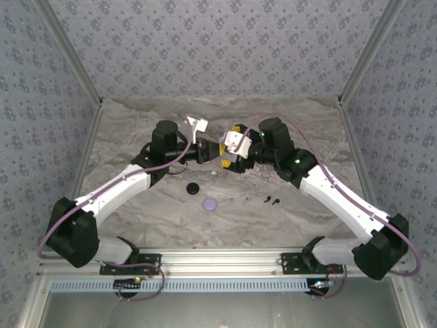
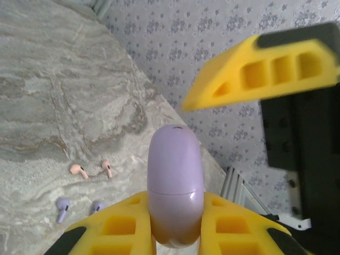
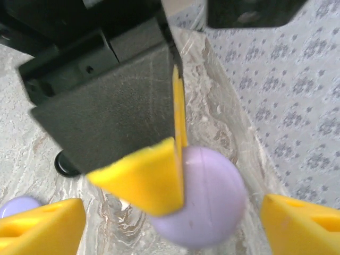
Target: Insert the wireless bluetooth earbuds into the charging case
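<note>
Left gripper (image 2: 175,226): clamped on lower half of pale purple, smooth oval plastic charging case (image 2: 175,170). Lid shut, case raised above middle of grey marbled bench (image 1: 136,137). Probably offered end-up so second arm can work the lid.

Right gripper (image 3: 172,223): yellow fingers spread wide either side of case, no contact seen.

Tiny pink stubby earbuds (image 2: 78,171), pale purple earbuds (image 2: 62,209), black earbud pair (image 1: 271,201): loose on bench, between grippers and near edge. None in case yet.

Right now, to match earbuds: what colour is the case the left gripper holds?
Pale purple; case best seen in left wrist view.
</note>
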Tool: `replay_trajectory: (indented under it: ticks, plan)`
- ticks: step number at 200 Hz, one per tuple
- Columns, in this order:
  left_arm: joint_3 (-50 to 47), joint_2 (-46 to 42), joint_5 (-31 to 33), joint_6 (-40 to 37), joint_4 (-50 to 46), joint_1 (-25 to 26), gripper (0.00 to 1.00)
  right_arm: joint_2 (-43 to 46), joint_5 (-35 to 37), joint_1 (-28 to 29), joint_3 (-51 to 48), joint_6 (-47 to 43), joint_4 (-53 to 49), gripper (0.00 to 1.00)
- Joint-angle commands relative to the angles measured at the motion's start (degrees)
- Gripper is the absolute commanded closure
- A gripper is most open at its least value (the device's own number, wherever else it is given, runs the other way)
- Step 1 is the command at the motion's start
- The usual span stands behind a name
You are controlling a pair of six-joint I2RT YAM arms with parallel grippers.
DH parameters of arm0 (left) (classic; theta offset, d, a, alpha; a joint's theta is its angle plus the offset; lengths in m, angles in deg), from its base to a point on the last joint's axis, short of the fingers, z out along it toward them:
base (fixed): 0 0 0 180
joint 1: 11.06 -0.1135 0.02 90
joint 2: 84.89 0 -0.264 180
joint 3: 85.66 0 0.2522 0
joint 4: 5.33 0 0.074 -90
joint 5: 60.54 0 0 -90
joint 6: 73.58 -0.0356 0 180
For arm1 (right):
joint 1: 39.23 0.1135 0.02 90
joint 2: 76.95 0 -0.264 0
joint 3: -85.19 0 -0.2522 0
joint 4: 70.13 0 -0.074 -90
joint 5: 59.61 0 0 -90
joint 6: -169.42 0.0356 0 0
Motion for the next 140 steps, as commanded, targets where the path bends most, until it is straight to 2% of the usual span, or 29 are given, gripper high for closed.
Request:
replay_trajectory:
  ticks: [1,23,43,53,66,96,140]
  plan:
    - [-2.29,-3.13,2.42,-1.22,8.11,0.35,0.9,5.13,-5.35,-2.64,-1.67,7.22,-0.07,0.06]
    - [-5.22,-5.02,5.05,-4.86,11.96,1.02,0.91,7.81,-10.11,-6.93,-4.68,16.79,4.92,0.03]
    - [-7.81,-6.96,6.73,-9.68,15.07,2.31,0.95,8.04,-13.45,-10.35,-6.59,27.23,9.56,0.06]
    - [-8.81,-7.86,8.08,-11.94,15.63,3.0,1.0,7.52,-14.29,-10.94,-7.35,31.27,11.59,0.06]
    - [-9.59,-8.75,8.41,-14.55,16.2,3.73,1.0,6.46,-15.14,-10.85,-7.64,34.64,13.06,0.08]
    - [-9.71,-9.52,8.09,-18.53,14.91,4.58,1.0,3.49,-14.61,-9.59,-6.7,36.55,13.43,0.09]
    - [-9.48,-9.26,7.0,-19.73,14.83,4.88,1.0,-0.11,-13.62,-8.75,-4.36,36.87,13.31,0.11]
